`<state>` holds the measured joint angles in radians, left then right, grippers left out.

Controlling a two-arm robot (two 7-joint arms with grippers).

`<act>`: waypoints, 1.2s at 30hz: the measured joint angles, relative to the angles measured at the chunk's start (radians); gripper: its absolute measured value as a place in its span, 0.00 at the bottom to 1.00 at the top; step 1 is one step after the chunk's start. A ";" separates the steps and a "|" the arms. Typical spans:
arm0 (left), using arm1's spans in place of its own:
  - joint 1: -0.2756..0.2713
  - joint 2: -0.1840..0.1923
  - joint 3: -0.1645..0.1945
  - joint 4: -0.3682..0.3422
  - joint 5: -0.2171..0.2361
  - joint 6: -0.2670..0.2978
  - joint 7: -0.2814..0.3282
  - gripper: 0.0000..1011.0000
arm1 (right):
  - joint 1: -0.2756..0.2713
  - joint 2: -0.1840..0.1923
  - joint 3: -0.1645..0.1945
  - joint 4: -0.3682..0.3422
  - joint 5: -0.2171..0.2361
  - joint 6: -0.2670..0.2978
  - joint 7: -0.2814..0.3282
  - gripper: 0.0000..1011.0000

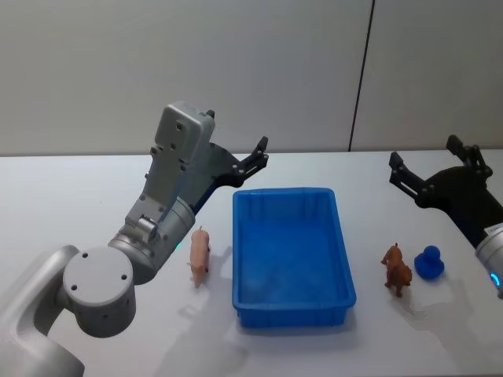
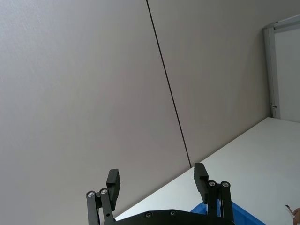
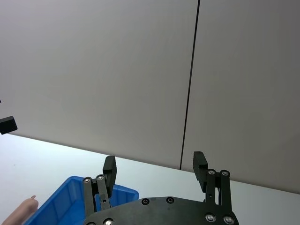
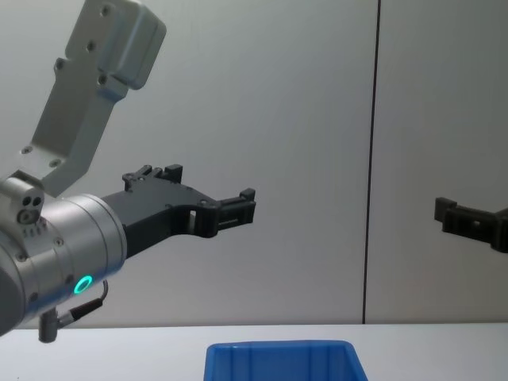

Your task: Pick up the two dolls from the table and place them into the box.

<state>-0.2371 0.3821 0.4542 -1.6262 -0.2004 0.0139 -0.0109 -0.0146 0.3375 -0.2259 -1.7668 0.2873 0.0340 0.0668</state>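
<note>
While both arms hang raised off the bench [image 1: 71, 196], the blue box [image 1: 292, 314] sits mid-bench, open side up, long axis running 12 to 6. All three toys are on the bench, outside the box.

Pink pig doll [image 1: 200, 255]: at the box's 9 o'clock, just beside the long wall, not touching it.

Brown animal doll [image 1: 397, 269]: upright at the box's 3 o'clock, near the front corner.

Blue duck doll [image 1: 429, 263]: just beside the brown one, farther out on the same bearing, apart from it.

Left gripper [image 1: 258, 155]: at the box's 11 o'clock, off the far corner, in the air well above the pig. Its fingers [image 2: 112, 180] are spread wide.

Right gripper [image 1: 423, 153]: at the box's 2 o'clock, beyond the brown doll and duck, also high. Its fingers [image 3: 199, 164] are spread wide.

Chest view: both grippers are level against the grey wall [image 4: 317, 119], well above the box rim.
</note>
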 joint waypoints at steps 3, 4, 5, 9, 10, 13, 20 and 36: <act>0.000 0.000 0.000 0.000 0.000 0.000 0.000 0.99 | 0.000 0.000 0.000 0.000 0.000 0.000 0.000 0.99; 0.000 0.000 0.000 0.000 0.000 0.000 0.000 0.99 | 0.000 0.000 0.000 0.000 0.000 0.000 0.000 0.99; 0.000 0.000 0.000 0.000 0.000 0.000 0.000 0.99 | 0.000 0.000 0.000 0.000 0.000 0.000 0.000 0.99; 0.000 0.000 0.000 0.000 0.000 0.000 0.000 0.99 | 0.000 0.000 0.000 0.000 0.000 0.000 0.000 0.99; 0.000 0.000 0.000 0.000 0.000 0.000 0.000 0.99 | 0.000 0.000 0.000 0.000 0.000 0.000 0.000 0.99; 0.000 0.000 0.000 0.000 0.000 0.000 0.000 0.99 | 0.000 0.000 0.000 0.000 0.000 0.000 0.000 0.99; 0.000 0.000 0.000 0.000 0.000 0.000 0.000 0.99 | 0.000 0.000 0.000 0.000 0.000 0.000 0.000 0.99; 0.000 0.000 0.000 0.000 0.000 0.000 0.000 0.99 | 0.001 -0.006 -0.001 -0.002 -0.004 0.019 -0.015 0.99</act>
<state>-0.2371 0.3821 0.4542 -1.6262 -0.2004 0.0139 -0.0109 -0.0135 0.3310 -0.2270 -1.7689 0.2829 0.0526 0.0522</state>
